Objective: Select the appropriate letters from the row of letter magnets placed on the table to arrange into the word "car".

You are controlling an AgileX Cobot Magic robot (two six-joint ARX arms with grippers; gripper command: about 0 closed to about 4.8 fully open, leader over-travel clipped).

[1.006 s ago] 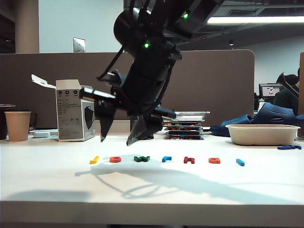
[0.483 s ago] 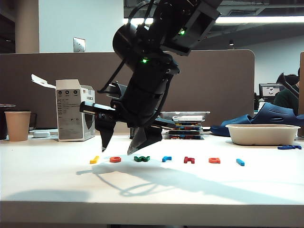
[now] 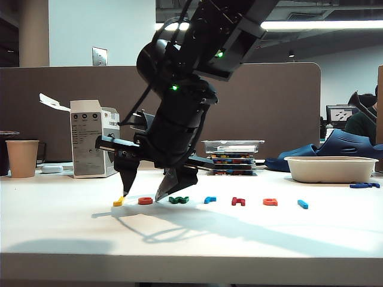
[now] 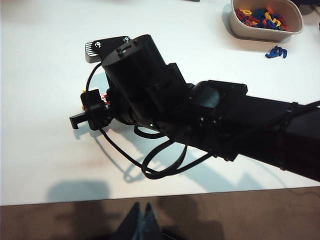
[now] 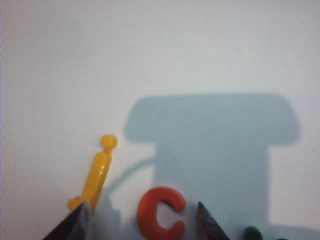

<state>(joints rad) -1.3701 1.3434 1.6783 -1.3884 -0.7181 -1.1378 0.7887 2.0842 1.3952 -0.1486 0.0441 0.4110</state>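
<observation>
The right gripper [image 3: 141, 196] hangs low over the white table [image 3: 197, 239], its two fingers spread apart and pointing down, with the orange "c" [image 3: 145, 201] lying flat on the table between their tips; nothing is clamped. In the right wrist view the same gripper [image 5: 142, 220] shows both dark fingertips [image 5: 75, 222] either side of the orange "c" [image 5: 161, 219], with the yellow letter [image 5: 95, 175] just beside one tip, at about 10 o'clock from the "c"

In the exterior view the letter magnets lie in a row across the table: the yellow letter [image 3: 119, 201] at 9 o'clock of the "c", then at 3 o'clock the green letter [image 3: 178, 200], the light blue "r" [image 3: 209, 200], the dark red letter [image 3: 238, 201], the orange "a" [image 3: 270, 202] and the light blue bar [image 3: 303, 204]. All are apart from one another

The left gripper [image 4: 142, 220] shows only as close-set dark tips off the table's front edge, nothing between them; whether they are fully together I cannot tell. The right arm [image 4: 200, 120] fills that view, and a tub of letters [image 4: 265, 17] stands at 1 o'clock of it
</observation>
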